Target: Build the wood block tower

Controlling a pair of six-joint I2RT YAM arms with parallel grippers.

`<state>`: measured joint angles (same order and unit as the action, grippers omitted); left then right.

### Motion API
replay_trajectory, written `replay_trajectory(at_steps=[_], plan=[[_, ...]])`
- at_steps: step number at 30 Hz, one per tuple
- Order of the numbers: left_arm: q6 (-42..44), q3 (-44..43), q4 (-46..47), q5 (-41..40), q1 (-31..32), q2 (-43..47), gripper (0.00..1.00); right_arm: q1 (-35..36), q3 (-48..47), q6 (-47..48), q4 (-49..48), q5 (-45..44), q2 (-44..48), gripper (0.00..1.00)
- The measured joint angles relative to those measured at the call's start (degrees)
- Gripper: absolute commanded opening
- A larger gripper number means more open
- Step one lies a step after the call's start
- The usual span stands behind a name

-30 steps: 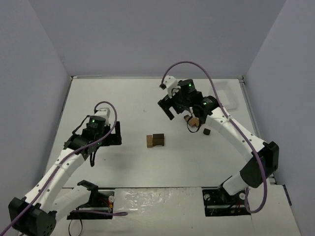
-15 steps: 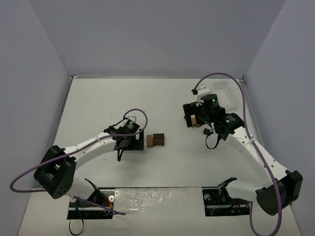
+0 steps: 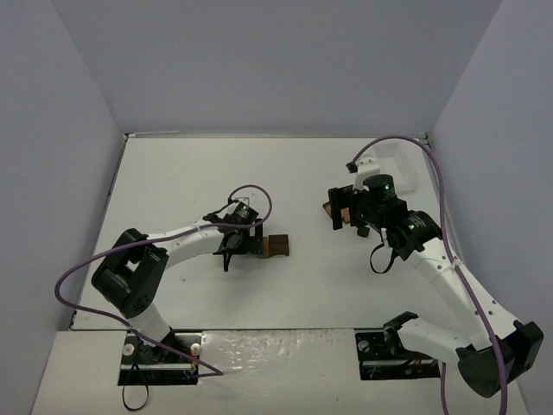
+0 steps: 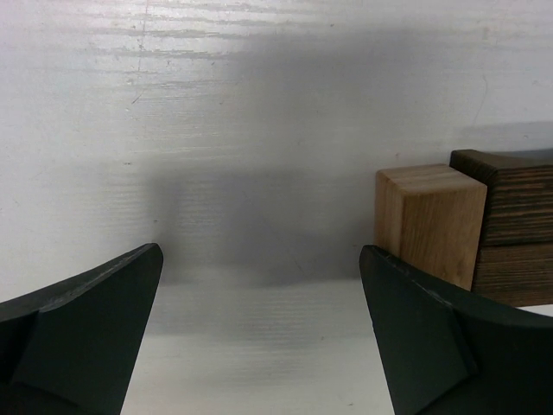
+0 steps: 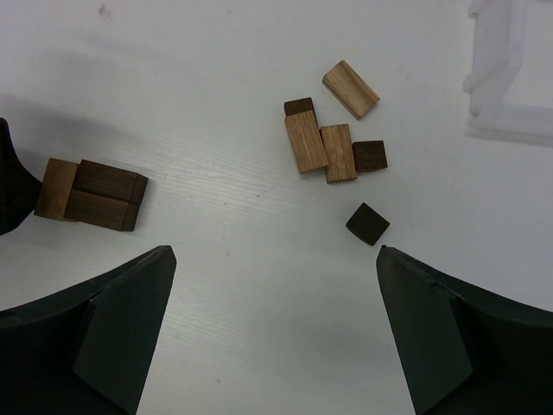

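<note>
While both arms reach out over the table (image 3: 173, 181), I read the left gripper (image 4: 261, 259) as fully spread and empty, sitting low over the surface. Tower (image 4: 458, 233): just ahead of the finger at the right of the left wrist view, outside the gap rather than within it. Its tan block (image 4: 428, 220) faces the gripper and touches the dark blocks (image 4: 510, 216) behind, which stand slightly higher. Whether the fingertip touches the tan block I cannot tell, since the finger hides the block's base. Bare table fills the gap between the fingers.

Right gripper (image 5: 276, 255): jaws equally wide, holding nothing, raised above the table and looking down. Loose blocks (image 5: 333, 143): ahead of the gap, toward the finger at the right of the right wrist view. Two tan pieces lie side by side, a small dark piece touching each, and a further tan piece lies tilted just beyond. One dark cube (image 5: 367, 223) sits apart, nearest that finger. Tray (image 5: 510, 78): white, beyond the same finger, at the frame's corner. From this gripper the tower lies well off to the other side, ahead of the opposite finger and apart from the loose blocks.
</note>
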<state>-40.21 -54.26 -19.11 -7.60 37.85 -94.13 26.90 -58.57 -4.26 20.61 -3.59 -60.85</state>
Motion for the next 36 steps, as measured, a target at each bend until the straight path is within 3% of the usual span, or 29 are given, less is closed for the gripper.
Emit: replay_trajectory(at_steps=[29, 36], plan=[[4.24, -2.23, 2.09, -0.52, -0.92, -2.47, 0.97, -1.01, 0.83, 1.26, -0.03, 2.55, 0.06, 1.0], [4.21, -0.33, 1.69, -0.9, -1.23, 4.21, 0.97, -1.22, 0.83, 1.27, -0.03, 2.59, 0.06, 1.0]])
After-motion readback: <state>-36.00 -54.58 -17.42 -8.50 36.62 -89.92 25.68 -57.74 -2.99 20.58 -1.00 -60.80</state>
